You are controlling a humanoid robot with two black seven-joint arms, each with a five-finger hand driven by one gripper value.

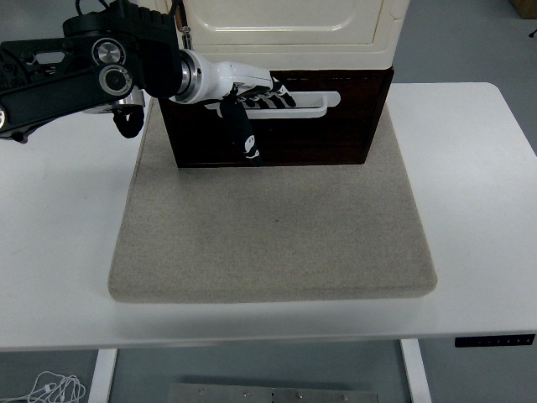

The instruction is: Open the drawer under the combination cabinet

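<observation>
Holding its open fingers (pixel 267 94) behind the white handle (pixel 315 102) on the drawer (pixel 336 134), the left hand (pixel 252 92) needed a straight, level pull away from the cabinet (pixel 294 21).

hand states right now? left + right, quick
Left robot hand: fingers open at the white handle of the dark drawer; a firm grip cannot be told.
Right robot hand: not in view.

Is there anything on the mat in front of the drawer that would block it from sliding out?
Nothing visible. The grey mat in front of the dark drawer is bare, and the left hand is at its white handle.
</observation>
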